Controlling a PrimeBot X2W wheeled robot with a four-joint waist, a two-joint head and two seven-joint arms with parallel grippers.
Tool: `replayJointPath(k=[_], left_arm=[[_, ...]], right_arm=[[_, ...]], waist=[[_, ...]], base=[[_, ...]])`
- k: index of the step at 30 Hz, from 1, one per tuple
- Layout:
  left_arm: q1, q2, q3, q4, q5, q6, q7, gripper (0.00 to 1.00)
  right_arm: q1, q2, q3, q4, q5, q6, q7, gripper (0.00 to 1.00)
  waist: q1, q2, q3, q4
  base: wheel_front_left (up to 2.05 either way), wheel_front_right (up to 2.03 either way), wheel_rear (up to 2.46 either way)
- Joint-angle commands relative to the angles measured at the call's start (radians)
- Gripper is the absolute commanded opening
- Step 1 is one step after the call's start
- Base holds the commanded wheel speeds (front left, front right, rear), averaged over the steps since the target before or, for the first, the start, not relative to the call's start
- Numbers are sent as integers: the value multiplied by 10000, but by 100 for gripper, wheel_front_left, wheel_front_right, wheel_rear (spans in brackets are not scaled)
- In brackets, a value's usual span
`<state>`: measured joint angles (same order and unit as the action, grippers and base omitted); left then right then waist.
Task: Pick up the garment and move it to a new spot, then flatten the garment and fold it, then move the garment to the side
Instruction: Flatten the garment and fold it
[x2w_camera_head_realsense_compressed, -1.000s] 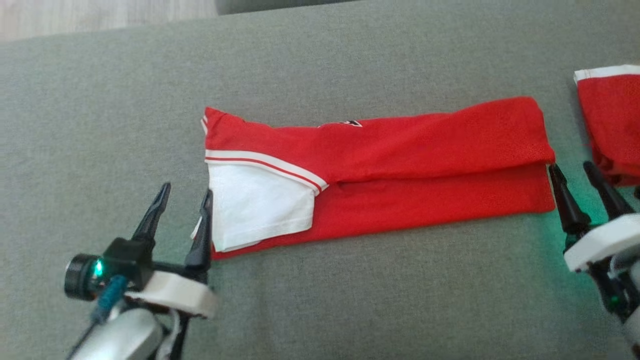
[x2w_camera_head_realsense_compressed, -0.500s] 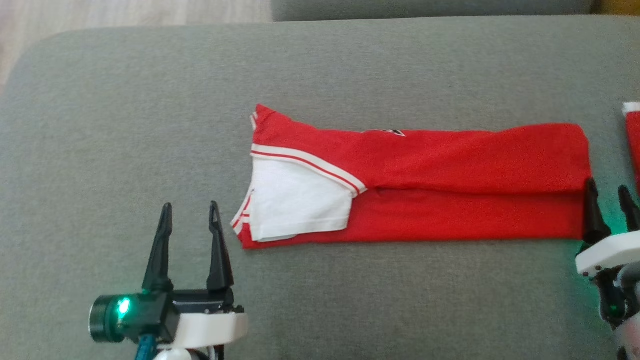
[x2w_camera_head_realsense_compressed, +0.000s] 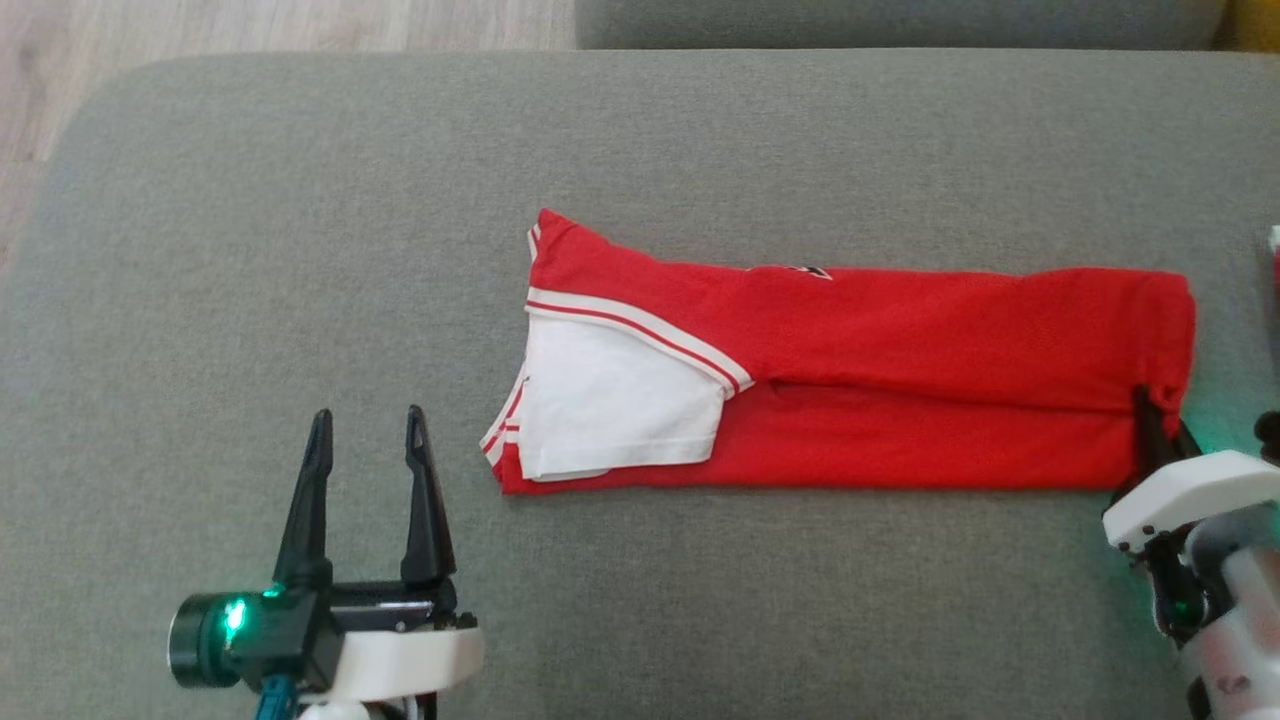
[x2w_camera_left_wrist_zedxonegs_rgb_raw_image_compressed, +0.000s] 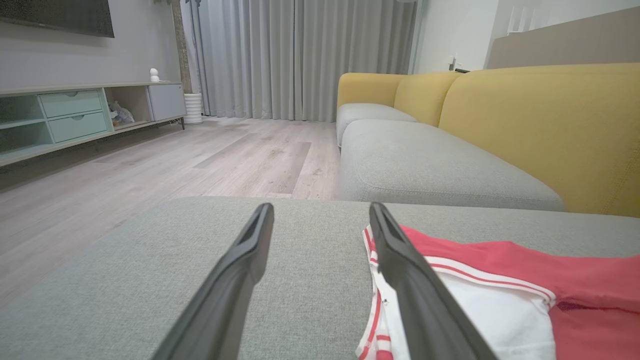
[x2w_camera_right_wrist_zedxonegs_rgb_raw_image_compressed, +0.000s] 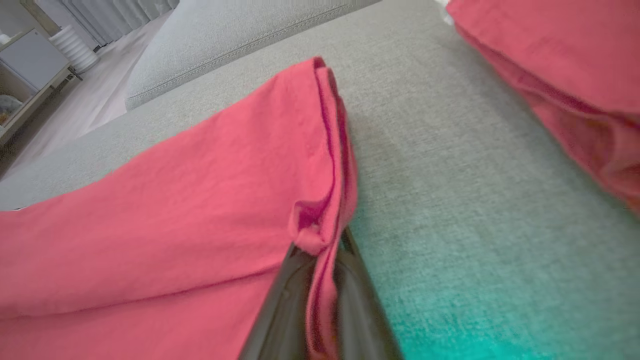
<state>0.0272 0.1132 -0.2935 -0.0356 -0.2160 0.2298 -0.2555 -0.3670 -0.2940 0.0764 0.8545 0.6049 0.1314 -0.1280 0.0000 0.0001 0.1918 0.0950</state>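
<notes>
The garment (x2w_camera_head_realsense_compressed: 900, 370) is a red shirt with white sleeve and striped trim, folded into a long strip across the grey cushion (x2w_camera_head_realsense_compressed: 300, 200). My right gripper (x2w_camera_head_realsense_compressed: 1160, 420) is shut on the garment's right end, and the red cloth (x2w_camera_right_wrist_zedxonegs_rgb_raw_image_compressed: 320, 235) bunches between its two dark fingers. My left gripper (x2w_camera_head_realsense_compressed: 368, 440) hovers open above the cushion just left of the white sleeve (x2w_camera_head_realsense_compressed: 610, 410), not touching it. In the left wrist view its right finger (x2w_camera_left_wrist_zedxonegs_rgb_raw_image_compressed: 400, 260) crosses in front of the striped hem (x2w_camera_left_wrist_zedxonegs_rgb_raw_image_compressed: 372, 320) and white sleeve, apart from the garment (x2w_camera_left_wrist_zedxonegs_rgb_raw_image_compressed: 575, 280).
A second red garment (x2w_camera_right_wrist_zedxonegs_rgb_raw_image_compressed: 550, 65) lies on the cushion right of my right gripper; its white edge (x2w_camera_head_realsense_compressed: 1275, 245) peeks in at the head view's right border. Wooden floor (x2w_camera_head_realsense_compressed: 250, 25) runs beyond the cushion's left edge. A yellow-backed sofa (x2w_camera_left_wrist_zedxonegs_rgb_raw_image_compressed: 525, 115) stands behind.
My right gripper has closed on the garment's right end, where it stood open beside it before. The head camera has shifted, so the scene sits further right. The left gripper stays open.
</notes>
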Motion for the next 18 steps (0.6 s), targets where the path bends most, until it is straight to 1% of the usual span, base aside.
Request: replayJointPath(k=[1, 4, 8, 10, 11, 14, 18], left_arm=[[-100, -85, 469, -266, 144, -102, -62, 100], [-81, -197, 666, -202, 284, -336, -62, 100], [-96, -306, 867, -174, 464, -590, -62, 100], [-99, -342, 963, -139, 541, -700, -62, 100], [-99, -342, 963, -139, 541, -700, -62, 100], [-90, -393, 1074, -76, 636, -838, -62, 100], [-77, -472, 1194, 0, 649, -980, -62, 100]], right_arm=[[-64, -293, 118, -106, -120, -7, -167, 0], [-115, -736, 26, -247, -231, -7, -241, 0], [-307, -1646, -49, -621, -374, -7, -43, 0], [-473, -1983, -58, -995, -427, -7, 150, 0], [-473, -1983, -58, -995, -427, -7, 150, 0], [-686, -2250, -79, -1872, -427, -7, 526, 0], [-718, -1989, -42, -3696, 57, -7, 1322, 0]], waist=[[0, -1, -22, -104], [0, -1, -37, -285], [0, -1, -23, -543], [0, -1, -21, -672], [0, -1, -21, -672], [0, -1, -43, -820], [0, -1, -112, -923]], base=[[0, 0, 0], [0, 0, 0], [0, 0, 0], [0, 0, 0], [0, 0, 0], [0, 0, 0], [0, 0, 0]])
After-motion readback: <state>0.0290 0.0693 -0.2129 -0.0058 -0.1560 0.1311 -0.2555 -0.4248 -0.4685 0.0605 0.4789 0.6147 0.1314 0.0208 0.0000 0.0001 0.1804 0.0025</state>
